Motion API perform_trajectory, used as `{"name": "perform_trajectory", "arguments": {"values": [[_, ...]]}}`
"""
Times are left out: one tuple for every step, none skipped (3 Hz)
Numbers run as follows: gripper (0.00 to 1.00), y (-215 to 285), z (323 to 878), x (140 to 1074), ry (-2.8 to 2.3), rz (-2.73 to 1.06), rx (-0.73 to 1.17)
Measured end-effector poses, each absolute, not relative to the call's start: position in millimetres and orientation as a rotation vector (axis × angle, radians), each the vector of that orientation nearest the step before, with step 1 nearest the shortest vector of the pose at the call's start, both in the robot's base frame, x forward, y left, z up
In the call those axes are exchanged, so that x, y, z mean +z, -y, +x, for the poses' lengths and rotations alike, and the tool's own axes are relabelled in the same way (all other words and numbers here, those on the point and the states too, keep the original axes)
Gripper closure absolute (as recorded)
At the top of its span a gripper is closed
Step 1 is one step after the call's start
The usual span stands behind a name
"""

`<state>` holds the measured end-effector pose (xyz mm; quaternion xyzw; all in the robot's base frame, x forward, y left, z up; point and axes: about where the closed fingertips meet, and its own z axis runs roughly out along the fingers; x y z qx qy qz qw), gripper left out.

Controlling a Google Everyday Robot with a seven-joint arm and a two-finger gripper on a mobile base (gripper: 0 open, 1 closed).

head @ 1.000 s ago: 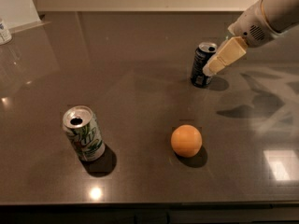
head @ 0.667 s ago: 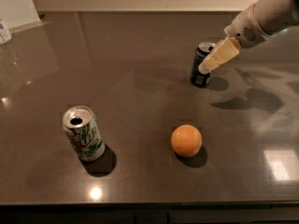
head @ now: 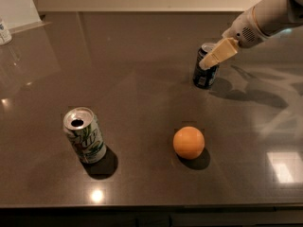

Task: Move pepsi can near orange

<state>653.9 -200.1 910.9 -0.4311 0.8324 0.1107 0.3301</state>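
Observation:
The pepsi can (head: 204, 77) is dark navy with a silver top and stands upright on the dark table at the back right. My gripper (head: 214, 56) reaches in from the upper right on a white arm; its tan end lies across the can's top and upper right side. The orange (head: 188, 142) sits in the front middle of the table, well in front of the can and a little to its left.
A white-and-green can (head: 84, 141) with an open silver top stands at the front left. A small pale container (head: 4, 31) stands at the far left edge. The table's front edge (head: 151, 206) runs along the bottom.
My gripper has shifted a little to the left and down, further over the pepsi can's top. The can, the orange and the white-and-green can have not moved.

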Motion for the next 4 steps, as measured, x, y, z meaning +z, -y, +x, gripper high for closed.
{"name": "perform_trajectory", "arguments": {"values": [[0.41,201.9,651.1,905.4,-2.189,-1.12,0.318],[0.65,201.8,641.2,902.8,-2.189,-1.12,0.355],[0.88,197.9,622.0,911.5,-2.154,-1.152,0.377],[1.0,194.9,591.9,927.3,-2.111,-1.228,0.378]]}}
